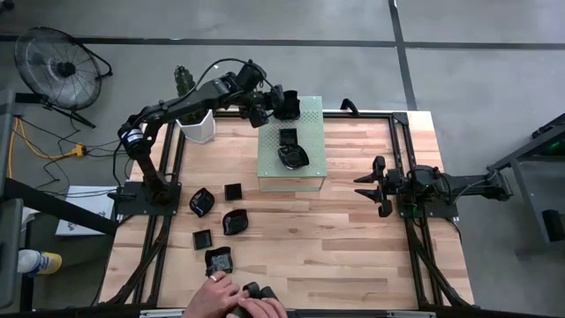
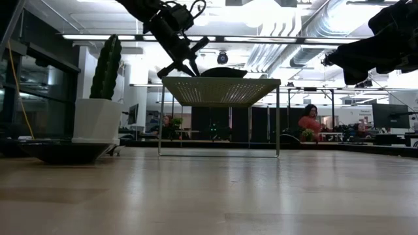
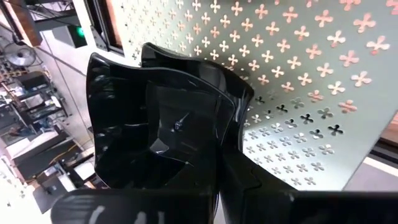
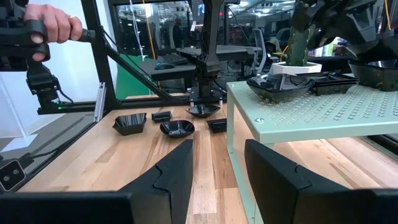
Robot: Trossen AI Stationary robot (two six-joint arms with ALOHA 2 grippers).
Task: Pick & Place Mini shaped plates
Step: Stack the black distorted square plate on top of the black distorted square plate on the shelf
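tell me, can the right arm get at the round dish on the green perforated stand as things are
Probably yes. The right gripper waits open beside the stand, with bare table between them, and the round dish lies uncovered near the front. The left gripper holds another dish farther back.

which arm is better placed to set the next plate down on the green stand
Left, likely. The left tool is shut on a black plate, right over the far edge of the green perforated stand. The right tool is open, holds nothing and waits beside the stand.

Bare wood right (image 1: 353,238), plates (image 1: 234,221) and person's hands (image 1: 234,299) crowd left
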